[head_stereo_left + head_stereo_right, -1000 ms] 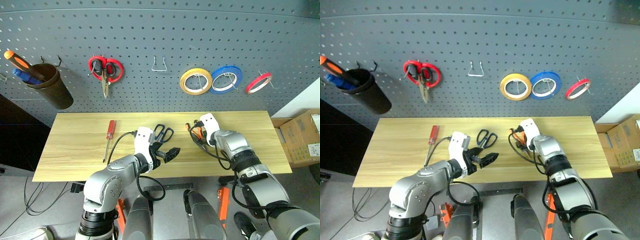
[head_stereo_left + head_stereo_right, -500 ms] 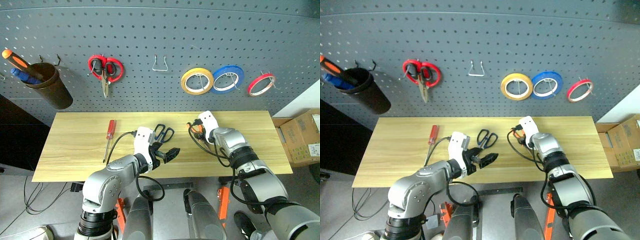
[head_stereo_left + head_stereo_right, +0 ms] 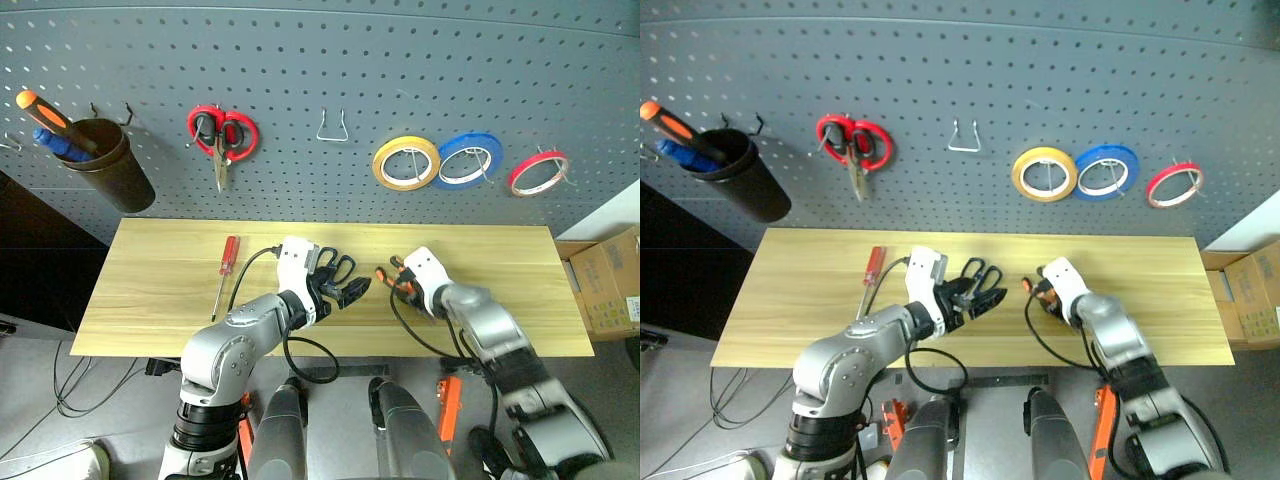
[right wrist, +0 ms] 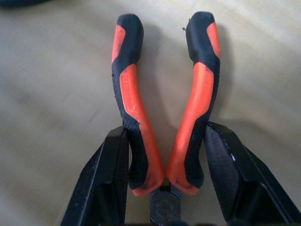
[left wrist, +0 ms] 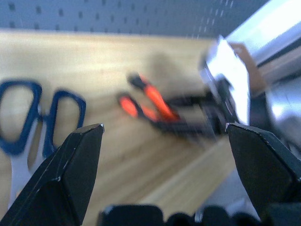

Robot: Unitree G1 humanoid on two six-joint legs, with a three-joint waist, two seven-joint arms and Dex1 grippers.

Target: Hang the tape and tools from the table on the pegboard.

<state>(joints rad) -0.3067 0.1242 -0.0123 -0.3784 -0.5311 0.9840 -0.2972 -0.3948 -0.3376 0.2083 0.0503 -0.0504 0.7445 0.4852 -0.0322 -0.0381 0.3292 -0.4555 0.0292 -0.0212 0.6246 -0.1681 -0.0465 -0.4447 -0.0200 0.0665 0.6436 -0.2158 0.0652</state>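
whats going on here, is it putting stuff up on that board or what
A two-armed robot is hanging tools on the pegboard. Its right gripper has its jaws closed on the orange-and-black pliers, low over the table. The left gripper hovers with open jaws by the dark-handled scissors. The red screwdriver lies untouched on the table. The red-pink tape already hangs on the pegboard beside the yellow and blue rolls.

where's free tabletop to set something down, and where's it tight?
Free: the table left of the red-handled screwdriver, and its right end past the right gripper. Tight: mid-table, where the left gripper sits open over the dark-handled scissors, next to the right gripper closed on the pliers.
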